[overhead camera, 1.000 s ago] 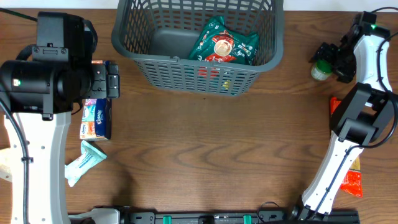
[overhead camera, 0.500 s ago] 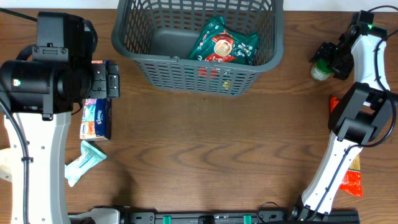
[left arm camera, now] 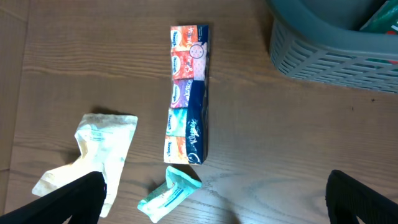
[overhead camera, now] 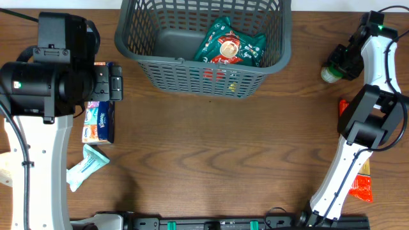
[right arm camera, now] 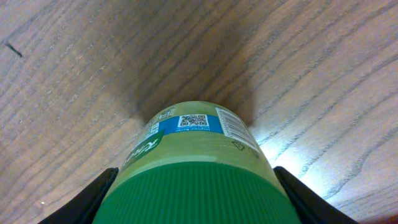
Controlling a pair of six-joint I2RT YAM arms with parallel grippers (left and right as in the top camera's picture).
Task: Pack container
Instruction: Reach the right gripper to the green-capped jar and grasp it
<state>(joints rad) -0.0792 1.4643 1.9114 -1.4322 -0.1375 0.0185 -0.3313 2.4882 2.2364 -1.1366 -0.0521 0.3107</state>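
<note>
The container (overhead camera: 198, 61), a dark-grey lattice basket, stands at the back centre and holds a green snack bag (overhead camera: 229, 43); its corner shows in the left wrist view (left arm camera: 323, 50). My right gripper (overhead camera: 340, 62) is at the far right, shut on a green-lidded jar (overhead camera: 330, 74) that stands on the table. In the right wrist view the jar (right arm camera: 199, 168) fills the space between the fingers of the right gripper (right arm camera: 199, 208), which touch both sides of its lid. My left gripper (overhead camera: 116, 84) is open and empty, above the table left of the container.
A strip of tissue packs (overhead camera: 99, 121) (left arm camera: 188, 93) lies below my left gripper. A teal packet (overhead camera: 86, 165) (left arm camera: 169, 194) and a crumpled white bag (left arm camera: 99, 149) lie nearer the front. Orange packets (overhead camera: 362, 185) lie by the right arm's base.
My right gripper has closed in on the jar's lid. The jar shifted slightly. The left arm has not moved.
</note>
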